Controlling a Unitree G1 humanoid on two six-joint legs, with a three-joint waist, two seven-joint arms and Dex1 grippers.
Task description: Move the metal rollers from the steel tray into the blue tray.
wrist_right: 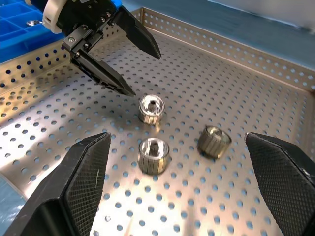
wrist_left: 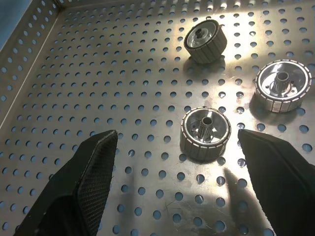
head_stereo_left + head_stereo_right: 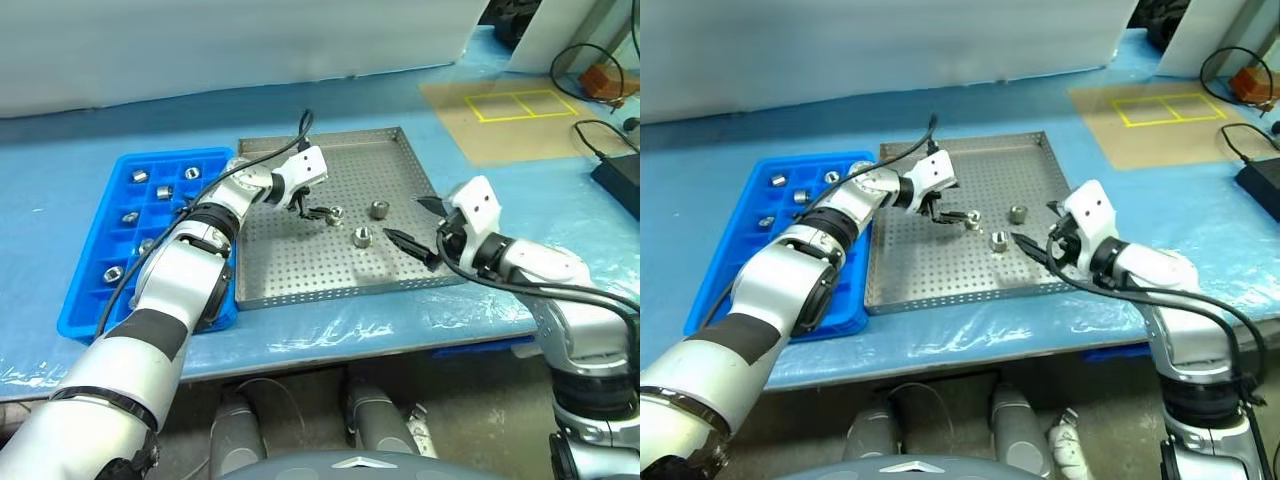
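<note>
left hand point(image 3: 318, 211) hovering wide open, empty, over three metal rollers point(image 3: 362, 237) in steel tray point(image 3: 390, 160), right hand point(image 3: 420, 228) gaping empty at tray edge, more rollers sitting in blue tray point(image 3: 90, 290)

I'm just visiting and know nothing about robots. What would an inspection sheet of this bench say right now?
Surface: table under blue plastic film.
Job's things: steel tray holds three metal rollers; blue tray beside it already has several rollers in its compartments.
Clutter: tan sheet with yellow taped squares at the far right.
Grippers: left gripper open, poised by one roller, not touching it; right gripper open, empty, at the steel tray's right edge.
Cables: black cables at the far right; one runs along each arm.
Surroundings: white wall panel behind the table.
</note>
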